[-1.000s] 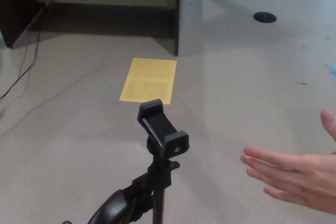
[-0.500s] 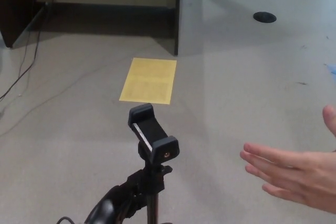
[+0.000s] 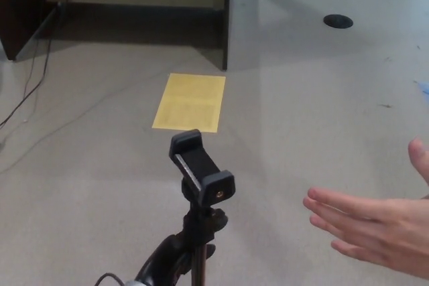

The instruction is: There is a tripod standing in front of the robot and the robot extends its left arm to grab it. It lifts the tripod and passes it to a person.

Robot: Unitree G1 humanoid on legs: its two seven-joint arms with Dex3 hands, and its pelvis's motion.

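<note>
We had the tripod (image 3: 200, 216) near the bottom edge of the floor (image 3: 301, 98) in view, its phone clamp pointing up and tilted toward the far left corner. Our left hand (image 3: 164, 264) was wrapped around the pole just below the clamp, fingers closed on it as far as we could tell, though most of the hand was cut off at the bottom. Our right hand wasn't visible. A person's hand (image 3: 365, 226) waited open near the right edge, apart from the tripod. A yellow sheet (image 3: 190, 102) lay further out. Looked like the handover step: next we'd need to swing the pole rightward into that palm
</note>
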